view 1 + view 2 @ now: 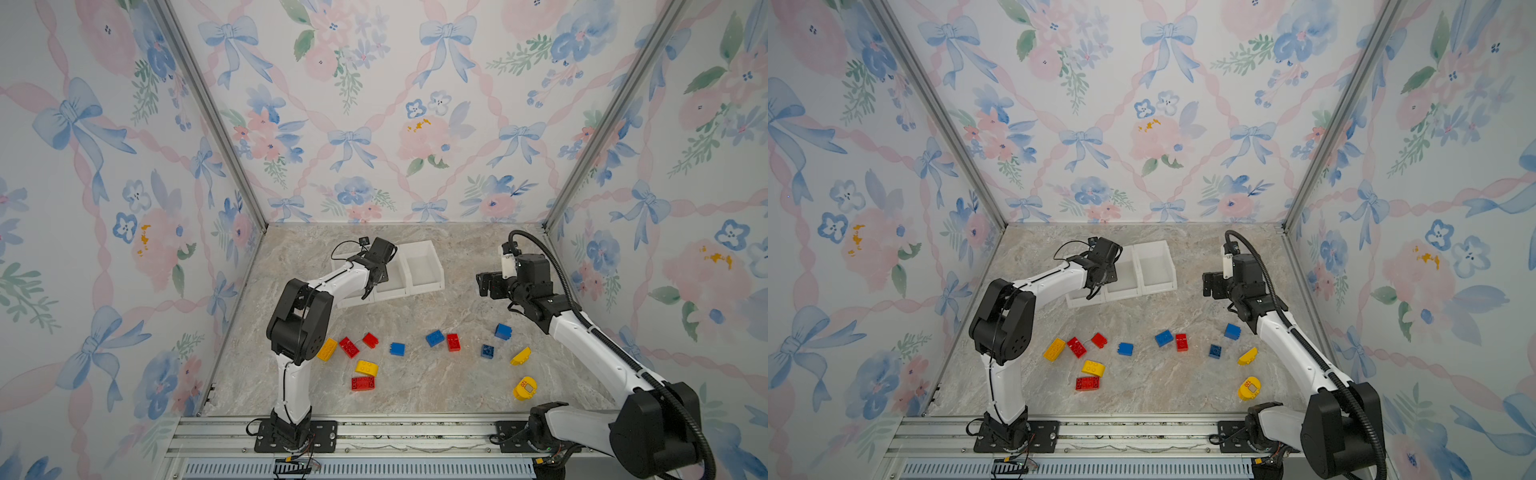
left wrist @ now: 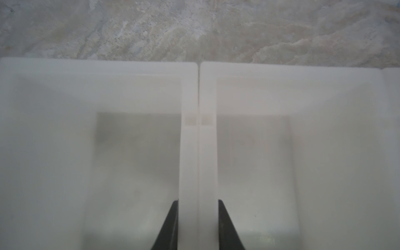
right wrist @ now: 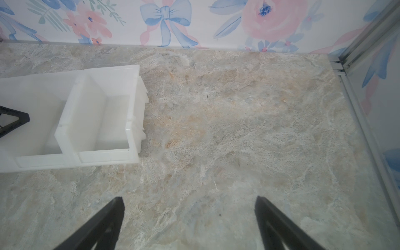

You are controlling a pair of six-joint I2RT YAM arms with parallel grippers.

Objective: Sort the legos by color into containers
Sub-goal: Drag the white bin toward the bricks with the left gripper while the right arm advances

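Three joined white containers (image 1: 427,288) (image 1: 1159,286) stand in a row at the back middle; the insides that show hold nothing. My left gripper (image 1: 370,291) (image 1: 1091,294) (image 2: 198,201) is shut on the double wall (image 2: 198,151) between two of them, one finger in each bin. Legos lie loose on the near half of the table: red (image 1: 348,347), blue (image 1: 434,338) and yellow (image 1: 366,368) among them. My right gripper (image 1: 482,284) (image 1: 1208,284) (image 3: 189,201) hangs open and empty above bare table, to the right of the containers (image 3: 132,129).
More bricks are scattered from a yellow one (image 1: 327,349) by the left arm's elbow to a round yellow piece (image 1: 525,388) near the front right. Patterned walls close in three sides. A metal rail (image 1: 374,432) runs along the front edge.
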